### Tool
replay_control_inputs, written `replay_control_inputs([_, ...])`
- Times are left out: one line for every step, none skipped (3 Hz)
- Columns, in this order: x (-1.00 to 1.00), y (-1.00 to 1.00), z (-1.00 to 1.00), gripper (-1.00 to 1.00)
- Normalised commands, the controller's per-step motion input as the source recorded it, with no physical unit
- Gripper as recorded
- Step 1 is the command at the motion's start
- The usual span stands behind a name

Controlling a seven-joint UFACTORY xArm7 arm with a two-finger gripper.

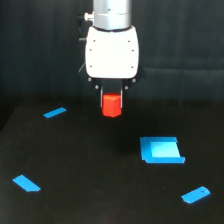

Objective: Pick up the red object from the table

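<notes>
While the gripper (112,97) hangs over the table (90,170), I see its jaws closed narrowly on the red block (111,105), which sits between them and looks clear of the surface. Taking that block as my landmark: a large blue piece (161,150) lies below and toward the exterior view's right, a blue capsule (196,195) farther that way, a thin blue strip (54,113) to its left, and a blue slab (26,183) far down-left.

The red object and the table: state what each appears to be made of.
The red object: probably plastic or painted wood, with uniform bright colour, crisp facets and a soft sheen. The table: a smooth black surface, perhaps laminate or coated board, mostly matte with faint gloss. Neither material is certain.
</notes>
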Motion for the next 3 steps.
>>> replay_control_inputs([0.11,-0.08,-0.02,-0.91])
replay_control_inputs([0.02,-0.1,0.09,-0.93])
replay_control_inputs([0.11,0.01,0.11,-0.93])
